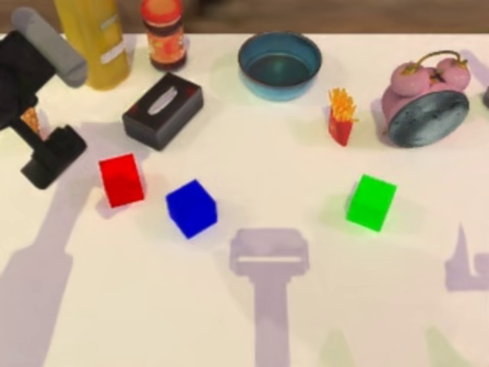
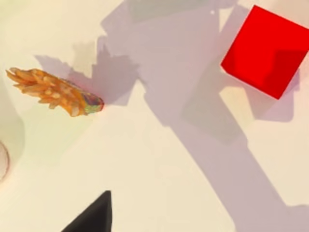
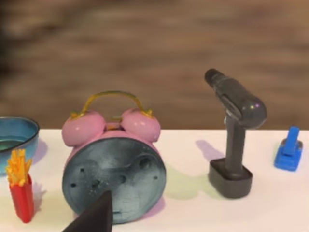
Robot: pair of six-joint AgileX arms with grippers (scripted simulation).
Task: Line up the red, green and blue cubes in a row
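- Red cube [image 1: 121,180], blue cube [image 1: 191,208] and green cube [image 1: 371,202] sat on the white table [image 1: 252,306]; red and blue lay near each other toward the left, green well apart to the right.
- Each looked rigid, matte and probably light, best pinched across two flat opposite faces.
- Just left of the red cube hovered the left gripper [image 1: 47,157]; whether its fingers were spread or held anything could not be told.
- Of the right gripper [image 3: 91,217] only a dark tip showed, so its opening could not be told either.
- Farther back stood a black tissue box [image 1: 163,110], fries carton [image 1: 341,116], blue bowl [image 1: 280,65] and pink alarm clock [image 1: 425,99].
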